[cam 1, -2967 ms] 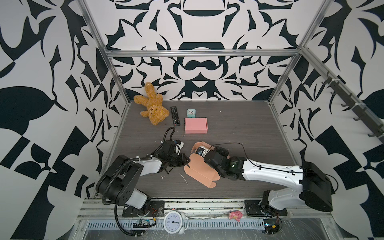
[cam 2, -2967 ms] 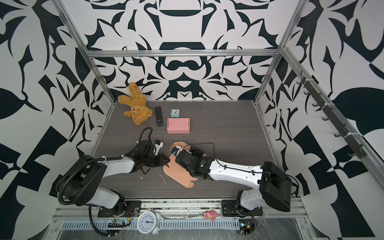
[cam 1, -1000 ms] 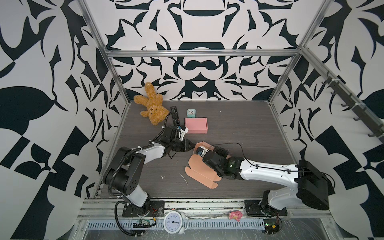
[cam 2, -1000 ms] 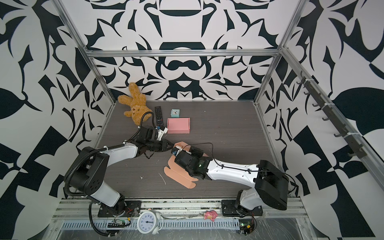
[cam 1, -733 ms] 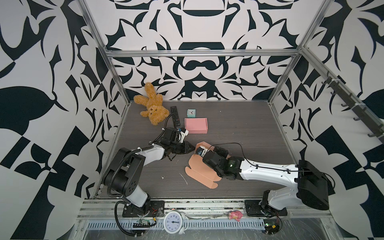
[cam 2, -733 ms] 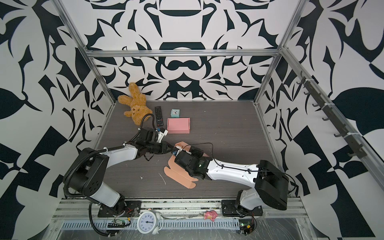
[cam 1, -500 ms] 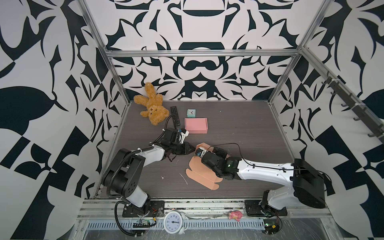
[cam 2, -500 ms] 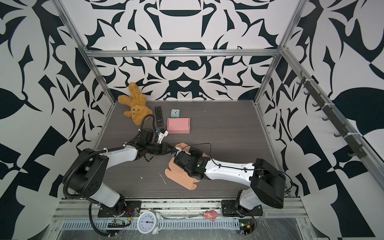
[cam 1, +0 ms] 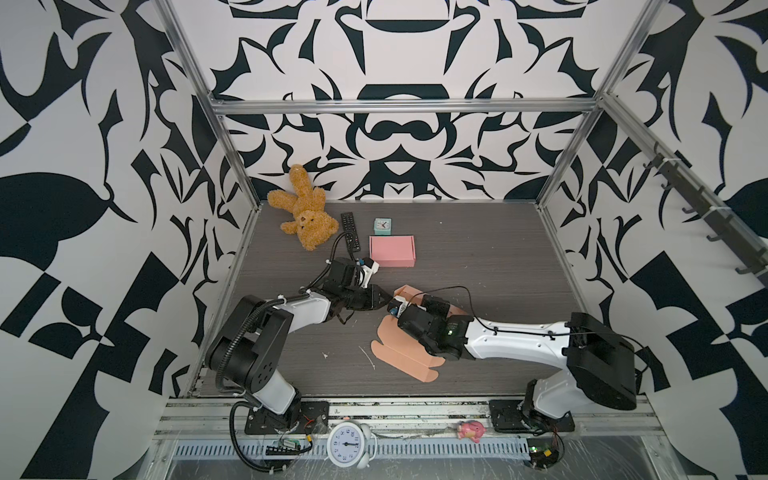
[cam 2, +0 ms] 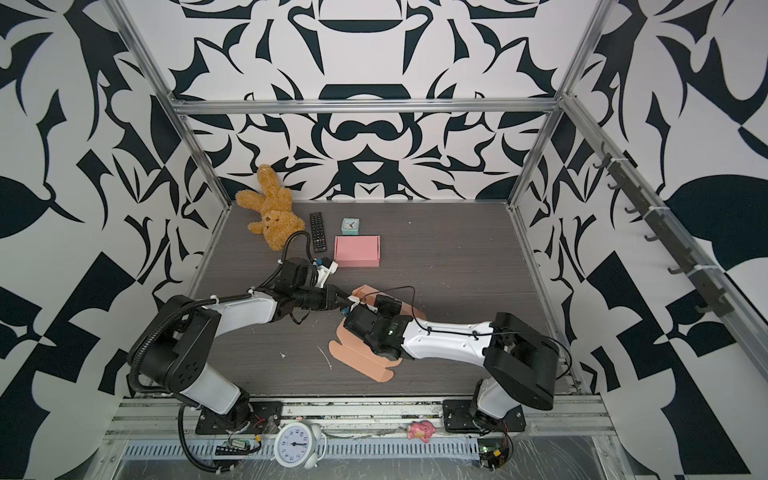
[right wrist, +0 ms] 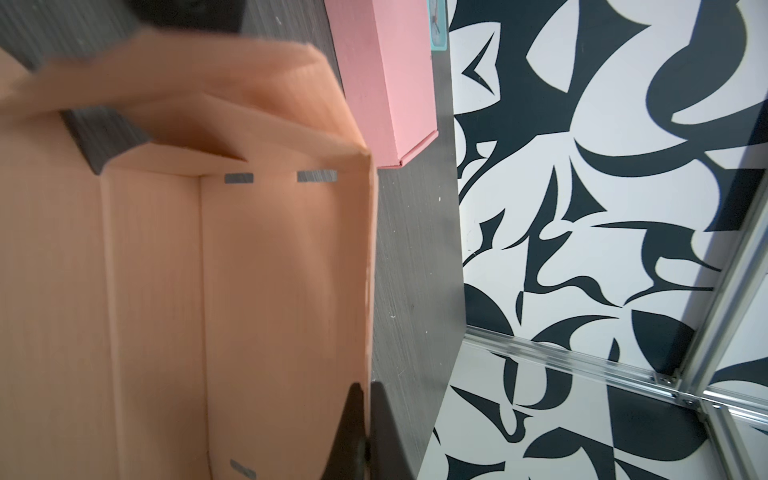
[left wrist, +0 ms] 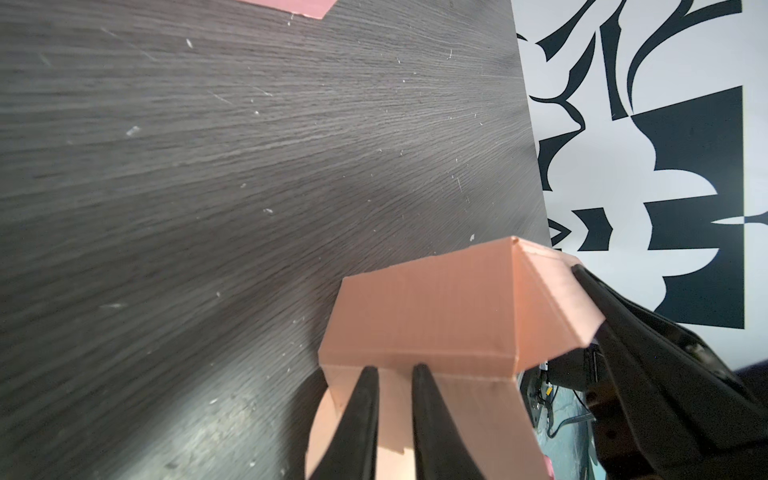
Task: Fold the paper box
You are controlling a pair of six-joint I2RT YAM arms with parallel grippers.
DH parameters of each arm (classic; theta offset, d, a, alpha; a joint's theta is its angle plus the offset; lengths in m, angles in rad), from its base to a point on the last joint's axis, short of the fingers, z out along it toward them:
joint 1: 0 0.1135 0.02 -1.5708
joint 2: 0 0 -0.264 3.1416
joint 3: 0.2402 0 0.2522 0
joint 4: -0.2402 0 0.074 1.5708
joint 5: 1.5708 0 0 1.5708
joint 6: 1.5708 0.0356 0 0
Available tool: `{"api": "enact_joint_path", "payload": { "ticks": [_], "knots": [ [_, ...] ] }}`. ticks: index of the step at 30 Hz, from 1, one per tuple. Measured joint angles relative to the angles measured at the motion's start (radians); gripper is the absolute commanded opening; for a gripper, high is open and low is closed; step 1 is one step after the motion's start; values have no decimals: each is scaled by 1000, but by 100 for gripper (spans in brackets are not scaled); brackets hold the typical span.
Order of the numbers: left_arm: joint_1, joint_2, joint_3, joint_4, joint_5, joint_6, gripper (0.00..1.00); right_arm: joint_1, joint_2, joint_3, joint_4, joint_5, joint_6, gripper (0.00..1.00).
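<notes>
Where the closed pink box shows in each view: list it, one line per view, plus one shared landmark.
Both top views: pink box lies flat, farther back than the peach box.
Left wrist: only a pink sliver at the picture's edge.
Right wrist: its long side, just beyond the peach box's raised flap.
Shared landmark: the peach box, in all four.

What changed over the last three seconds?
The left gripper swung from the left edge of the paper box toward the far side. It then came in against the raised end flap, jaws narrowly parted with nothing between them. The right gripper stayed shut on the box's side wall. The paper box shifted a little; the pink box, teddy and remote kept their places.
</notes>
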Motion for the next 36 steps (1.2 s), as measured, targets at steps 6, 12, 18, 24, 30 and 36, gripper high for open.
{"api": "enact_joint_path", "payload": {
  "ticks": [6,12,18,24,30,36],
  "knots": [
    [-2,0,-38,32,1,-6,20,18,-1,-29,58,28,-44,0],
    [-12,12,-89,101,-5,-24,28,30,-9,-43,93,24,-78,0],
    [-56,30,-121,193,-31,-32,33,37,-9,-58,126,30,-116,0],
    [-57,30,-179,278,-50,-32,35,50,-9,-68,144,42,-139,0],
    [-64,13,-250,332,-66,-32,37,84,-9,-87,165,55,-155,0],
    [-67,-21,-290,352,-92,-23,38,99,-9,-93,173,66,-171,0]
  ]
}}
